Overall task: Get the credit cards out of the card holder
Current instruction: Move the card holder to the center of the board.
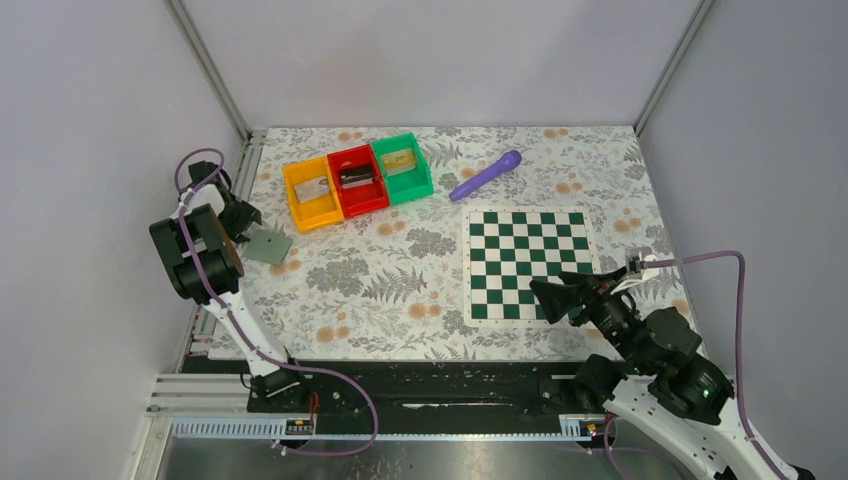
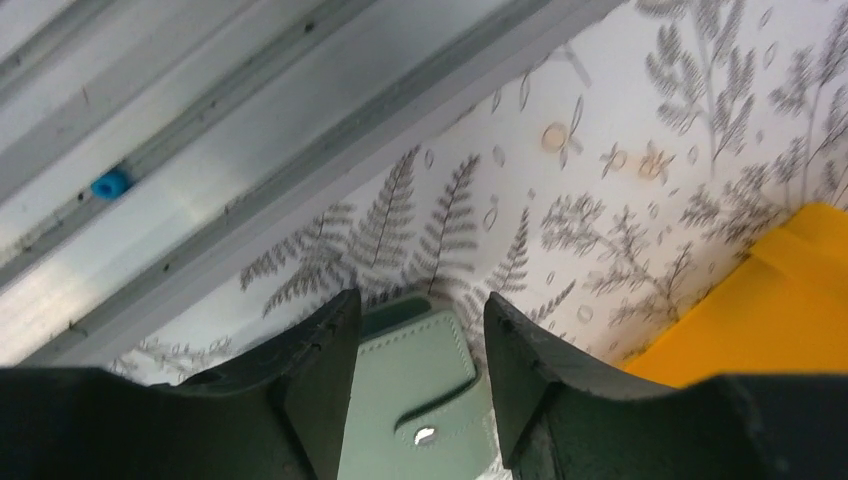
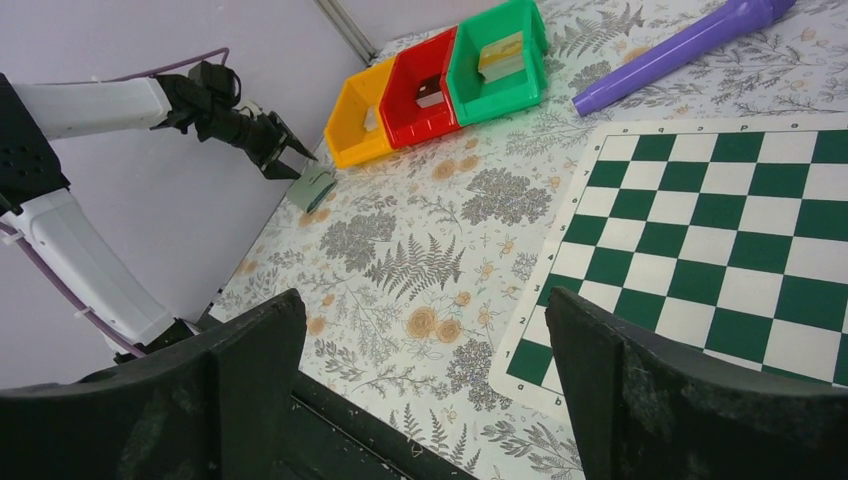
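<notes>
chessboard (image 3: 720, 230) border, faint digits 1, 2

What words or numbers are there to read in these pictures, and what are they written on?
"1": on the white border of the chessboard, by its near left corner, in the right wrist view.
"2": on the same border, one square further along.
Other border numbers and letters: too small or blurred to read surely.
The card holder, the coloured bins and the purple stick: no writing shows.
</notes>
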`<action>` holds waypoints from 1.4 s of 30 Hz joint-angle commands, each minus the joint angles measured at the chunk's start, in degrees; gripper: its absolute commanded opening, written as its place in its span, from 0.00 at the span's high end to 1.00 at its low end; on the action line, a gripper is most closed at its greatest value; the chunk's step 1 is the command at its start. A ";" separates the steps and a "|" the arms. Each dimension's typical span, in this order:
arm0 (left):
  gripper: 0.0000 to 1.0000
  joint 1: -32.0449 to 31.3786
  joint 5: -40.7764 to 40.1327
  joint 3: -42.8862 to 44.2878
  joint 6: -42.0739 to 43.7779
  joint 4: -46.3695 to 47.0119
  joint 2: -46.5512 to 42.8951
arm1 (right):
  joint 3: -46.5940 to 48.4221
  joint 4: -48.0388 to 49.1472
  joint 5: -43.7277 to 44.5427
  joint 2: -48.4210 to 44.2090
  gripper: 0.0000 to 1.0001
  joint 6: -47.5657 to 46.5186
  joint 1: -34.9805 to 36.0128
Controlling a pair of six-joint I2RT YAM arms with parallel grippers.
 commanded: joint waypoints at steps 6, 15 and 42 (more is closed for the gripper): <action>0.53 -0.05 3.47 -9.78 -0.96 0.98 -10.64 | 2.56 -2.71 2.27 -5.04 0.05 1.80 0.31; 0.55 -0.34 9.68 -23.68 -2.59 5.12 -20.78 | 2.89 -5.09 3.95 -6.17 0.06 2.12 0.23; 0.53 -1.42 6.71 -12.61 -2.04 3.12 -14.70 | 3.58 -7.52 3.63 -8.04 0.10 7.57 0.29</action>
